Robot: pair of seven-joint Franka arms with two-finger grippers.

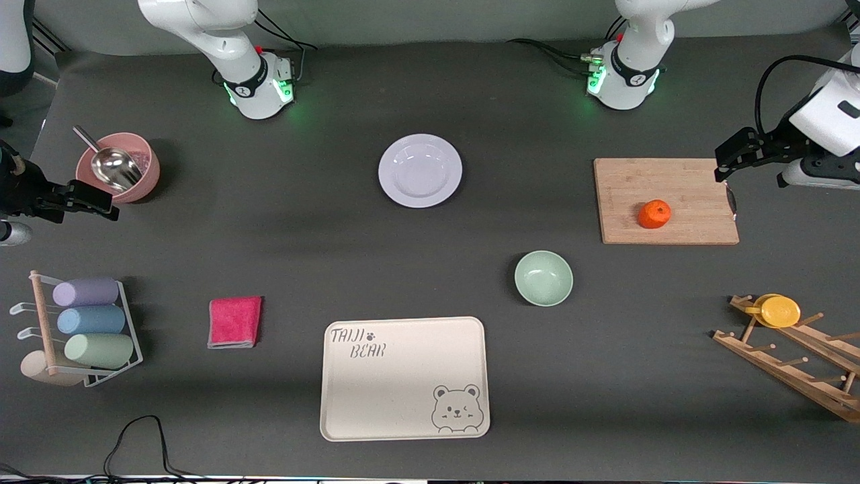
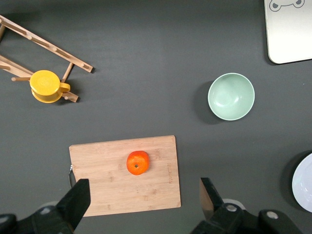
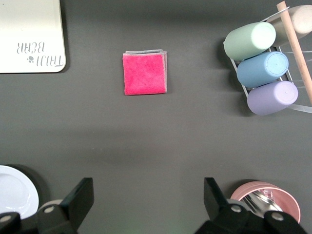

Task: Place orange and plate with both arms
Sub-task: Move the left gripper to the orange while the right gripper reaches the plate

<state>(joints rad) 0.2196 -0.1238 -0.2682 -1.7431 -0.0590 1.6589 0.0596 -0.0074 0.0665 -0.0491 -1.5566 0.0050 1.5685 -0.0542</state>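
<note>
1. The cream tray (image 1: 404, 378) with a bear drawing lies nearest the front camera, with a folded pink cloth (image 1: 234, 322) beside it toward the right arm's end of the table.
2. The green bowl (image 1: 543, 277) sits a little farther back, between the tray and the cutting board (image 1: 685, 181).
3. The orange (image 1: 654, 214) rests on the wooden cutting board, toward the board's nearer edge, at the left arm's end of the table.
4. The left gripper (image 2: 144, 202) hangs above the board's outer end with its jaws spread wide; in the left wrist view the orange (image 2: 138, 162) lies just ahead of the gap between the fingers, untouched.
5. The plate (image 1: 420, 170) lies empty at mid-table, farther from the camera than the bowl, well apart from the orange.
6. The right gripper (image 3: 148, 201) hovers beside the pink bowl (image 1: 138, 176) holding a metal scoop (image 1: 111, 166), jaws wide and empty; the plate's rim (image 3: 19, 195) shows off to one side of the fingers, not between them.
</note>
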